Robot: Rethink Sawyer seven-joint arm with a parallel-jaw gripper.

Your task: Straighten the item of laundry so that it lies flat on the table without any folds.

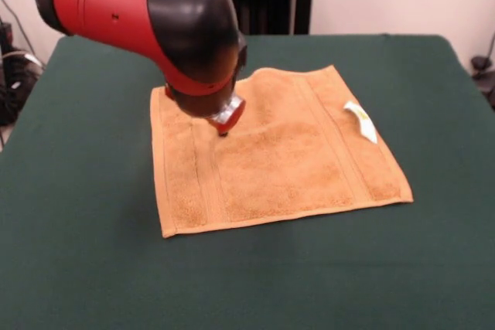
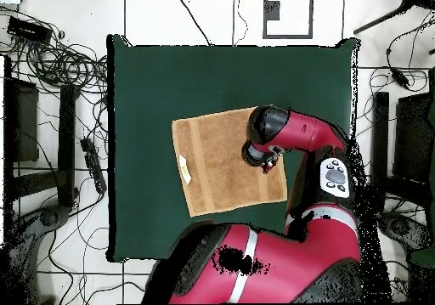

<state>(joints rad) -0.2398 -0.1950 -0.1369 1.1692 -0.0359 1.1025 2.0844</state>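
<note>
The orange-tan towel lies spread out on the dark green table, nearly flat, with stripe bands near its left and right edges and a white tag on its right part. My gripper points down at the towel's far left part, at or just above the cloth. The arm's wrist hides part of the towel's far edge. In the overhead view the towel lies at the table's middle, with the tag near its left edge. The arm's wrist covers the upper part of its right edge.
The arm's red and black body fills the bottom of the overhead view and overhangs the table's near edge. Cables and stands lie on the floor around the table.
</note>
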